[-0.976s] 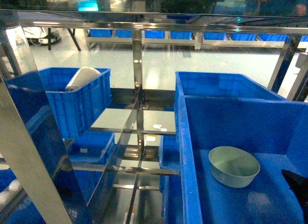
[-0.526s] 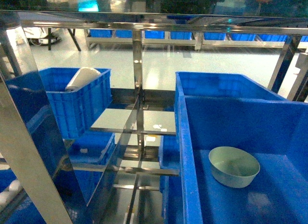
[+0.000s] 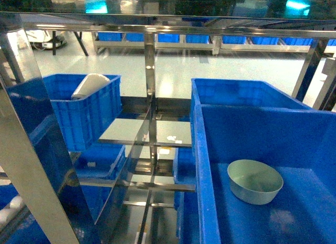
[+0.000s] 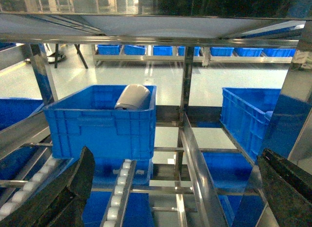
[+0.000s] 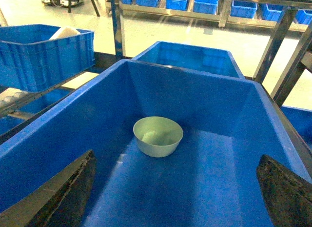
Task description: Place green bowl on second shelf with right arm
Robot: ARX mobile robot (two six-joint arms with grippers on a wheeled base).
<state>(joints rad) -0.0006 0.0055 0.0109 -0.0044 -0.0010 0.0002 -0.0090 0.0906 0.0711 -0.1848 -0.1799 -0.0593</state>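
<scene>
The green bowl (image 3: 255,181) is sitting upright on the floor of the near crate (image 3: 207,202) at the right of the head view, apart from all its walls. A second crate (image 3: 241,93) is standing directly behind that one, touching or nearly so. To the left, past the central upright (image 3: 150,76), another crate (image 3: 86,110) is resting on the roller rails (image 4: 119,193), with a roll-shaped object (image 3: 90,85) lying tilted inside it. More crates are sitting on the level below, though how many is hard to tell. In the right wrist view, the right gripper (image 5: 175,188) is hanging before the bowl, fingers (image 5: 63,193) spread either side.
</scene>
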